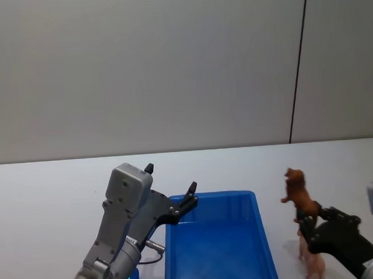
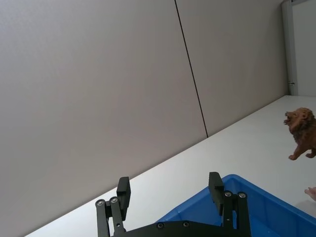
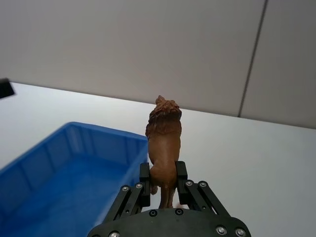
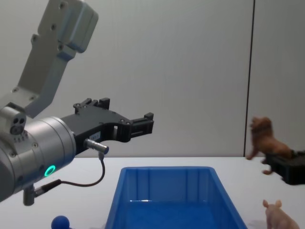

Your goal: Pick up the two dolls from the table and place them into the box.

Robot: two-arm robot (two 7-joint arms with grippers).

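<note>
Now my right gripper (image 1: 306, 224) is clamped on the hind end of the lion (image 1: 298, 196), holding it upright in the air off the right side of the box (image 1: 208, 196). Below it the pig (image 1: 315, 262) stands on the table (image 1: 51, 184) toward its near edge, just right of the box. My left gripper (image 2: 169, 185) hangs open over the box's far left corner.

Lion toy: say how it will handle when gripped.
Probably stiff: the lion shows no sag in the right pincer. Likely light, since it is held by its hindquarters alone. Its narrow, smooth-looking body might twist or slip.
</note>
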